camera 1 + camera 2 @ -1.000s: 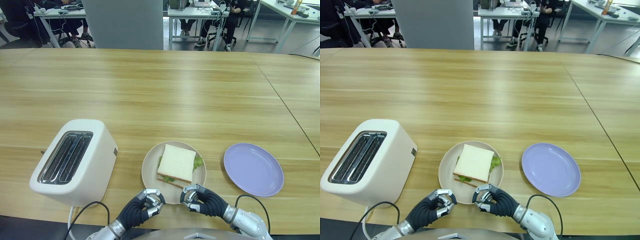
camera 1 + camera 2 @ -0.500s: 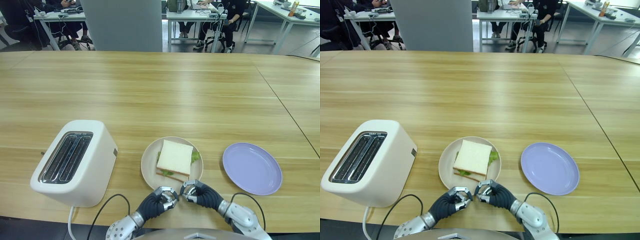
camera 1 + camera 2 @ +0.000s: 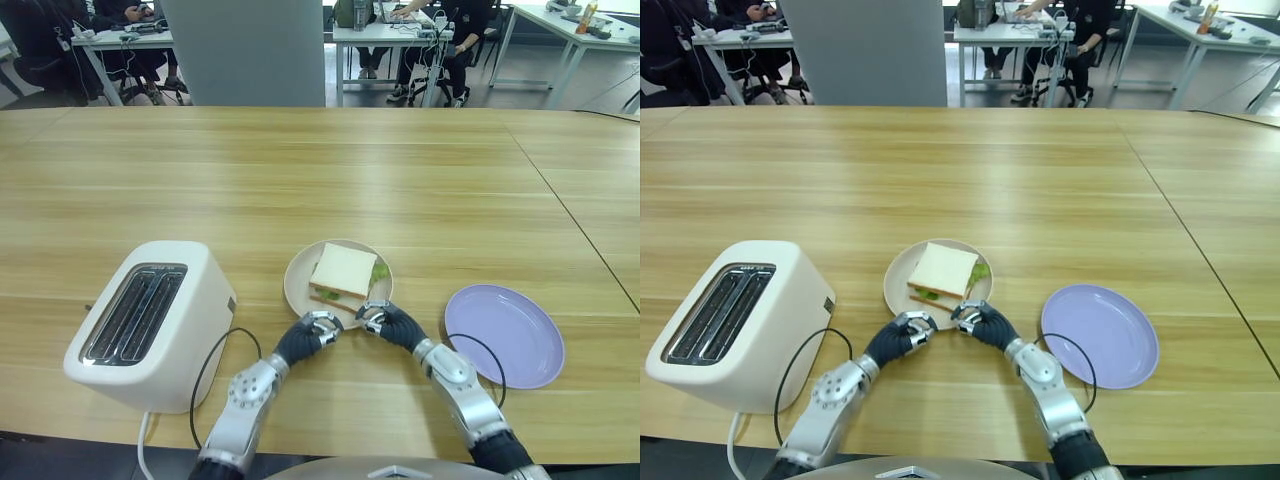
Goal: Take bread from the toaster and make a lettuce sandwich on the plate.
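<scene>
Posture is outstretched and low over the surface (image 3: 300,170): left hand (image 3: 320,326) and right hand (image 3: 377,318), side by side with fingers curled closed and empty, touch the near rim of the beige plate (image 3: 296,279) carrying the lettuce sandwich (image 3: 343,270), with the toaster (image 3: 150,322) to their left.

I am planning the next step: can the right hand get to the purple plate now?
Probably yes. The right hand is at the sandwich plate's near rim; the purple plate lies close on its right, with only bare table between them.
</scene>
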`<state>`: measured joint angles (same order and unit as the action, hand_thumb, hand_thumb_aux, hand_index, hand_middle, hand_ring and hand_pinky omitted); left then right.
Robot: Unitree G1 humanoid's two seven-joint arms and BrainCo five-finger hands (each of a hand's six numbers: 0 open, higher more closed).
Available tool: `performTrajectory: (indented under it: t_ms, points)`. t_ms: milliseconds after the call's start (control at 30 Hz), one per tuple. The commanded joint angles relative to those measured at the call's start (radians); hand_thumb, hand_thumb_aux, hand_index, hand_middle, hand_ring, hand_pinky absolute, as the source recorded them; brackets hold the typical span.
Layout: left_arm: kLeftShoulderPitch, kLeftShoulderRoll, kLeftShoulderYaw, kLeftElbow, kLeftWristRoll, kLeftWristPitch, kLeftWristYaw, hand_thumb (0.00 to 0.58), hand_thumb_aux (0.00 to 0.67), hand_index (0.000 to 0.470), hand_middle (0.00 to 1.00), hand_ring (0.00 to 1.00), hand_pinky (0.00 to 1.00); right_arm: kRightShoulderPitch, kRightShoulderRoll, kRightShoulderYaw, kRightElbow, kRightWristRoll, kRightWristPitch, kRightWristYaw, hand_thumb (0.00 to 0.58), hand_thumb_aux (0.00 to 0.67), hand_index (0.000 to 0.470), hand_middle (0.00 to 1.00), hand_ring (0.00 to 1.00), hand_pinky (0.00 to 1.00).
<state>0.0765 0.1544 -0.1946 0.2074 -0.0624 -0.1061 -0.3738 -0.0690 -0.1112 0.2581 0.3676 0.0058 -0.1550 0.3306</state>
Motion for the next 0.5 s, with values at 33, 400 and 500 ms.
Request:
performTrajectory:
  t_ms: [33, 400, 500]
  points:
    - [-0.090, -0.019, 0.023, 0.152, 0.018, -0.035, 0.017, 0.580, 0.670, 0.460, 1.00, 1.00, 1.00, -0.091, 0.036, -0.026, 0.151, -0.035, -0.023, -0.061, 0.580, 0.670, 0.460, 1.00, 1.00, 1.00]
    - [-0.422, -0.063, 0.081, 0.576, 0.040, -0.152, 0.035, 0.580, 0.670, 0.460, 1.00, 1.00, 1.00, -0.488, 0.153, -0.111, 0.665, -0.053, -0.093, -0.184, 0.580, 0.670, 0.460, 1.00, 1.00, 1.00]
    - [-0.442, -0.069, 0.086, 0.614, 0.041, -0.180, 0.034, 0.580, 0.670, 0.460, 1.00, 1.00, 1.00, -0.518, 0.154, -0.123, 0.712, -0.054, -0.119, -0.183, 0.580, 0.670, 0.460, 1.00, 1.00, 1.00]
